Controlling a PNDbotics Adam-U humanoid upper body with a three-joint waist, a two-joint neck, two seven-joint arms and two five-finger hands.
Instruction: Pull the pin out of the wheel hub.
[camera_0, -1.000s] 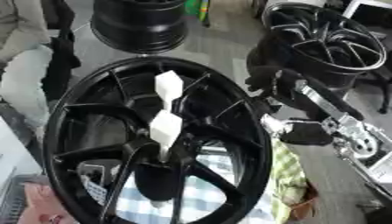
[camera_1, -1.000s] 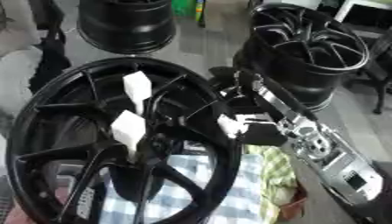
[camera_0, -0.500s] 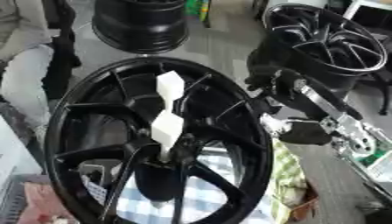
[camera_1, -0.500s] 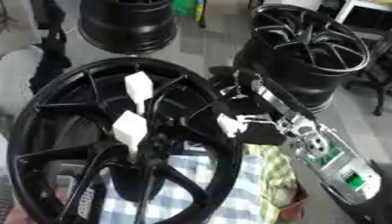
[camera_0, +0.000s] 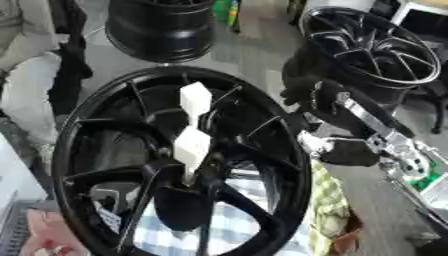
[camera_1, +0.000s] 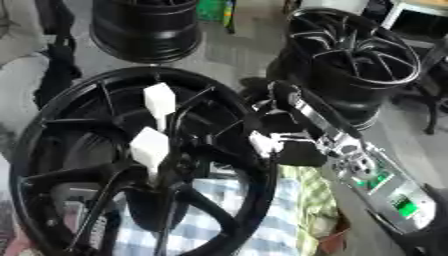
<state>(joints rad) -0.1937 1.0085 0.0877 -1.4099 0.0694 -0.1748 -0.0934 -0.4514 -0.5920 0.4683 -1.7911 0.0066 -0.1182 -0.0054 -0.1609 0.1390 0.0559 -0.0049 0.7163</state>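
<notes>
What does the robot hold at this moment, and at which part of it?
Nothing, as far as can be seen. The right hand is beside the wheel hub's rim, away from the white pin; its fingers cannot be made out.

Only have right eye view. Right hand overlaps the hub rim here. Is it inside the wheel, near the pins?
Observer: No. Left eye view shows the right hand just outside the wheel hub, at its right rim, apart from the upper pin and the lower pin.
Operator: Anything past my lower left edge?
Observer: Something pink beside the rim there; cannot make out what it is.
</notes>
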